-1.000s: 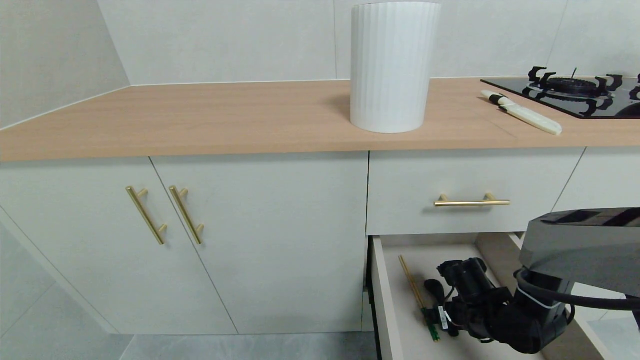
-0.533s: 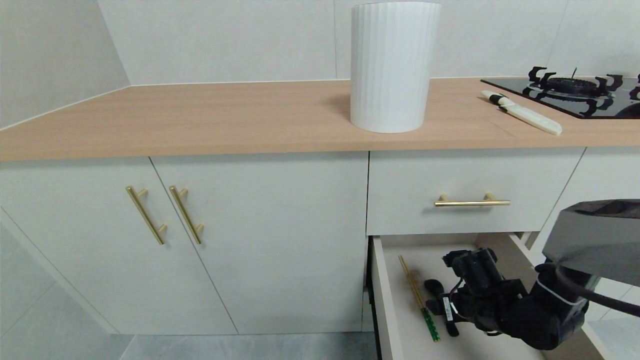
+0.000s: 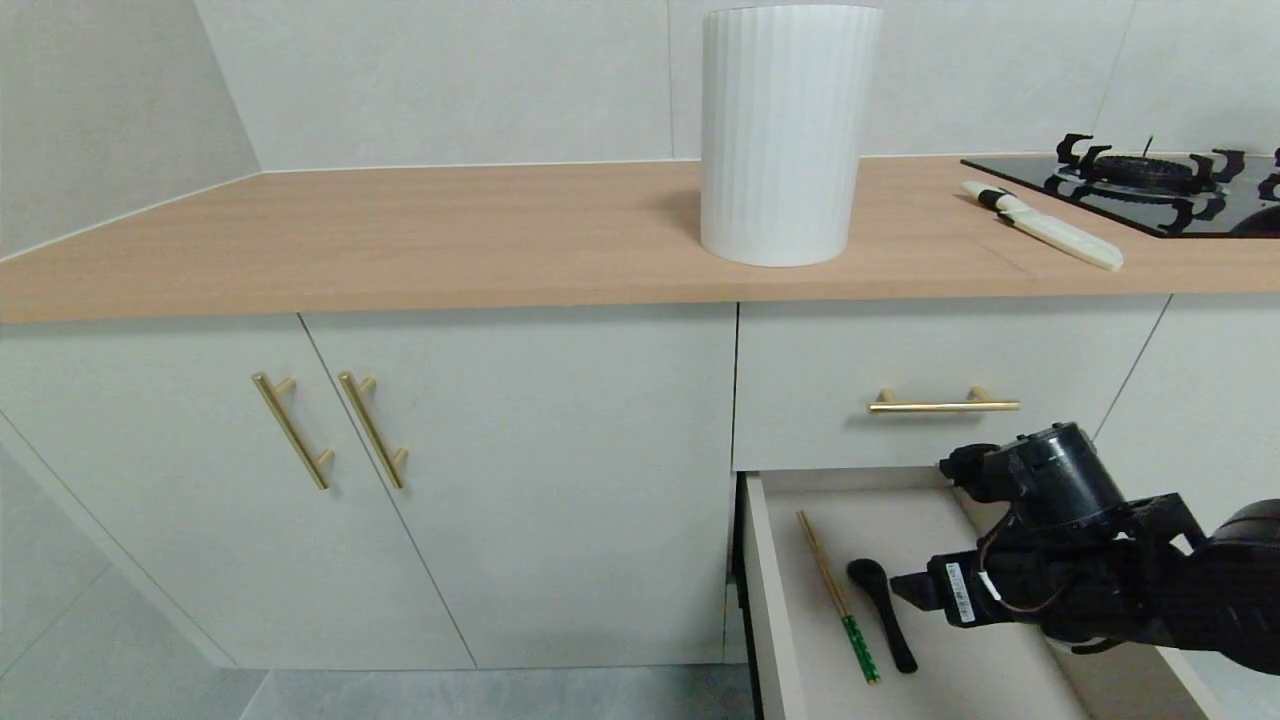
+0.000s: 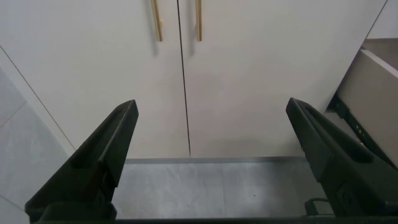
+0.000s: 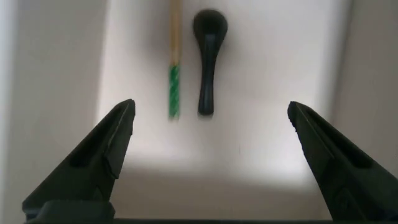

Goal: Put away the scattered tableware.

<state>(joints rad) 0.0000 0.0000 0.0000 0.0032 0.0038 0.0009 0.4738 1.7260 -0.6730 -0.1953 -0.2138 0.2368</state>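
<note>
A drawer (image 3: pixel 770 600) stands pulled out at the lower right of the cabinet. On its floor lie a pair of wooden chopsticks with green tips (image 3: pixel 836 595) (image 5: pixel 175 68) and, right beside them, a black spoon (image 3: pixel 880 612) (image 5: pixel 208 56). My right gripper (image 3: pixel 925 535) (image 5: pixel 210 109) hangs above the drawer, to the right of the spoon, open and holding nothing. A white knife (image 3: pixel 1042 226) lies on the wooden counter near the stove. My left gripper (image 4: pixel 211 106) is open and empty, low in front of the cabinet doors (image 4: pixel 249 74).
A tall white ribbed container (image 3: pixel 780 135) stands on the counter (image 3: pixel 400 240) above the drawers. A black gas hob (image 3: pixel 1140 185) sits at the back right. The upper drawer with a brass handle (image 3: pixel 943 405) is closed. Two brass-handled doors (image 3: pixel 330 430) are closed at left.
My right arm has lifted out of the drawer and drawn back to the right. The spoon and chopsticks stay lying where they were.
</note>
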